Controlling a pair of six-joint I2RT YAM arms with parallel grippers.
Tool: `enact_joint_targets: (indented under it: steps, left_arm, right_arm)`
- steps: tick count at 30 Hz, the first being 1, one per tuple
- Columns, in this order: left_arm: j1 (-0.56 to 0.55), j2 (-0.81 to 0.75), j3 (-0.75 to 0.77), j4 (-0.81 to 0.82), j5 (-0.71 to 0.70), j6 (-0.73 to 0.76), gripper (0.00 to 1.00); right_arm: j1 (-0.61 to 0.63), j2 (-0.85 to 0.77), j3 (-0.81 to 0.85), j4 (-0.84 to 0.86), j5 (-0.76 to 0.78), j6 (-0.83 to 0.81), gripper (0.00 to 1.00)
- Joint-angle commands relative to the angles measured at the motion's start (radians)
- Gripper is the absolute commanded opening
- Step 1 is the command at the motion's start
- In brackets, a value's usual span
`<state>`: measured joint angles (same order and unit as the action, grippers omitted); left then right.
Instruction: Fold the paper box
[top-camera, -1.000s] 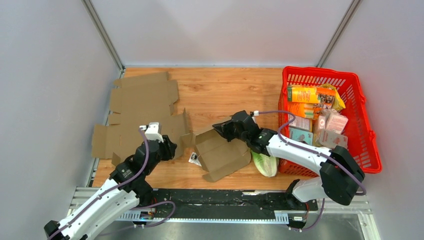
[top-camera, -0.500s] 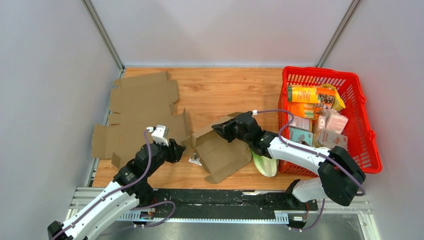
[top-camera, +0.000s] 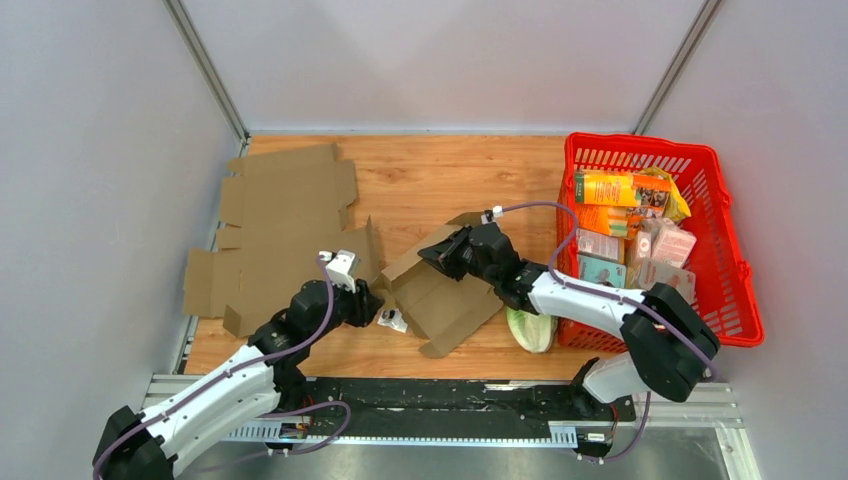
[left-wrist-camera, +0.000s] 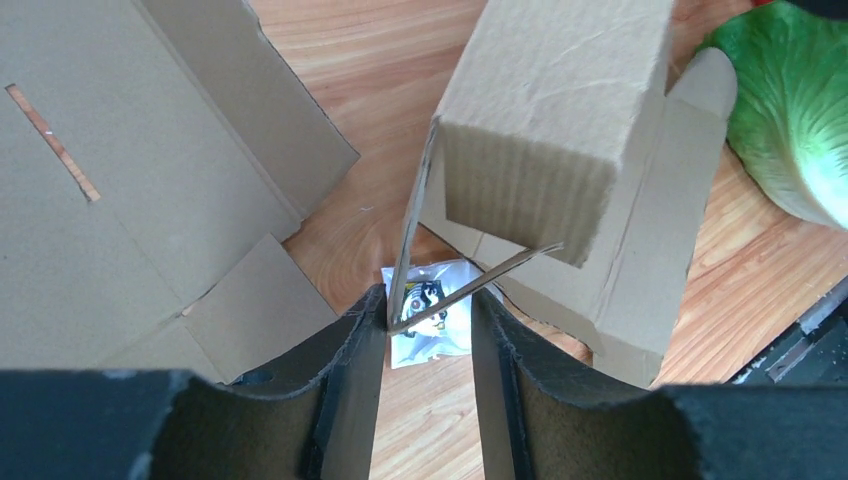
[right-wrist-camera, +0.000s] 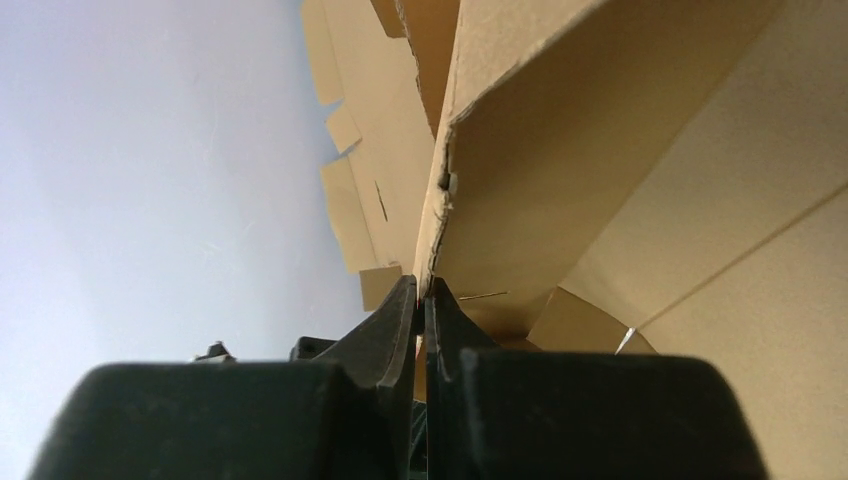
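Note:
The brown paper box (top-camera: 445, 295) lies half-formed mid-table, walls raised and flaps loose. My right gripper (top-camera: 443, 252) is shut on the top edge of its far wall, and the right wrist view shows the cardboard edge (right-wrist-camera: 437, 215) pinched between the closed tips of that gripper (right-wrist-camera: 421, 290). My left gripper (top-camera: 383, 308) sits at the box's near left corner. In the left wrist view the left gripper (left-wrist-camera: 428, 305) stands open. Two thin flap edges (left-wrist-camera: 470, 285) meet between its fingers, their corner touching the left finger (left-wrist-camera: 350, 360). The box body (left-wrist-camera: 560, 110) rises just beyond.
Flat cardboard sheets (top-camera: 285, 215) cover the table's left side. A small white printed packet (top-camera: 394, 321) lies on the wood under the box corner. A green cabbage (top-camera: 528, 328) rests beside the red basket (top-camera: 737, 268), which holds several packaged goods.
My left arm has reached rightward until its fingers straddle the box's corner flaps. The right gripper has shifted slightly left and back, taking the box wall with it.

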<state>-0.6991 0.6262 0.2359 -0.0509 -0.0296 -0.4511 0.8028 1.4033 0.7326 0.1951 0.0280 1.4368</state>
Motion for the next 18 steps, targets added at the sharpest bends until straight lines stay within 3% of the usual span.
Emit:
enact_joint_targets:
  steps: [1, 8, 18]
  left_arm:
    - [0.0, -0.072, -0.015, 0.024, 0.007, 0.025, 0.45]
    - [-0.002, -0.128, -0.027, -0.046, -0.019, 0.006, 0.51]
    - [0.0, -0.03, -0.018, 0.014, 0.025, 0.0, 0.52]
  right_arm:
    - [-0.016, 0.057, -0.009, 0.164, -0.079, -0.13, 0.07]
    - [-0.066, 0.131, -0.042, 0.259, -0.181, -0.15, 0.08]
    - [-0.149, 0.155, -0.07, 0.297, -0.316, -0.251, 0.14]
